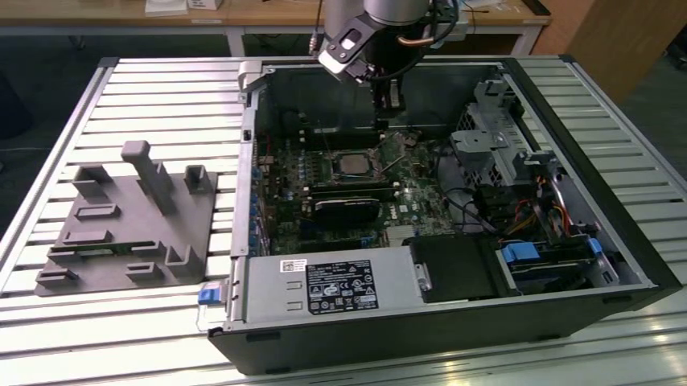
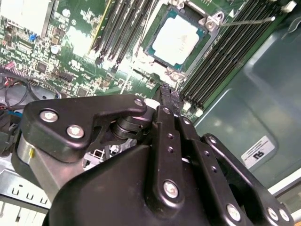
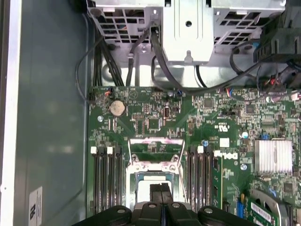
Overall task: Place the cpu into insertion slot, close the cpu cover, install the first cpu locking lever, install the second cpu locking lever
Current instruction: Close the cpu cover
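Exterior view: slatted table [image 1: 161, 88] w/ open PC case [image 1: 429, 338] at centre, grey fixture [image 1: 129, 233] on the exterior view's left, arm [image 1: 392, 16] reaching in from the far side. Gripper [image 1: 382, 121] hangs inside the case above the motherboard [image 1: 322, 201], close over the socket area, touching nothing. In the first wrist view the jaws are together w/ nothing btwn them.

Progress, as I judge it:
- Step 1 looks done: cpu [image 2: 178, 40] lies flat in the insertion slot [image 2: 212, 21], pale top up.
- Cpu cover [image 3: 153, 141] seems flipped up and open on the slot's side toward the metal drive cage [image 3: 188, 42], so closing is left.
- One thin locking lever [image 2: 251, 21] stands free, not hooked. Both levers prob. left to do.

Hard to tell:
- Gripper body hides part of the slot in the first wrist view.
- Cover's exact tilt is unclear.
- Can't tell the second lever's state.
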Controlling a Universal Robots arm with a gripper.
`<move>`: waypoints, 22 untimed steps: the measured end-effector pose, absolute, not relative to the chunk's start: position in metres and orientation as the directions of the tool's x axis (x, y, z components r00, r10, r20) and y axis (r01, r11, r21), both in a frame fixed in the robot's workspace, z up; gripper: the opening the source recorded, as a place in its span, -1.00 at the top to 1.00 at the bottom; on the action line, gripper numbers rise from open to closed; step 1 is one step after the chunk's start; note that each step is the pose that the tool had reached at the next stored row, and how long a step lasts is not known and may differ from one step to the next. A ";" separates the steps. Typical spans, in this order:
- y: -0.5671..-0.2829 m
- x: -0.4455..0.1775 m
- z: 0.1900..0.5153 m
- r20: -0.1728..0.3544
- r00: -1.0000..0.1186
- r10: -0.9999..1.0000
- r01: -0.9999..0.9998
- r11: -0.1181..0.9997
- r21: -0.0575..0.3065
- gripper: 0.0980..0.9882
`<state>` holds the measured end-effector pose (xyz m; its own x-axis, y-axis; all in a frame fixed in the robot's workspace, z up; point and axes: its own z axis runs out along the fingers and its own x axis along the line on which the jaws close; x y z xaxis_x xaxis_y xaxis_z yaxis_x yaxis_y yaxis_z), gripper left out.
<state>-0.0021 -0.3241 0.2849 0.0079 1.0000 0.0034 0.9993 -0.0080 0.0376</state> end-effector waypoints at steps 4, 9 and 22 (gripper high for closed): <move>-0.324 0.005 0.285 0.003 0.008 1.000 0.999 -0.008 0.037 0.98; -0.324 0.015 0.285 0.003 0.008 1.000 0.999 -0.008 0.036 0.98; -0.324 0.030 0.278 0.003 0.008 1.000 0.999 -0.008 0.035 0.98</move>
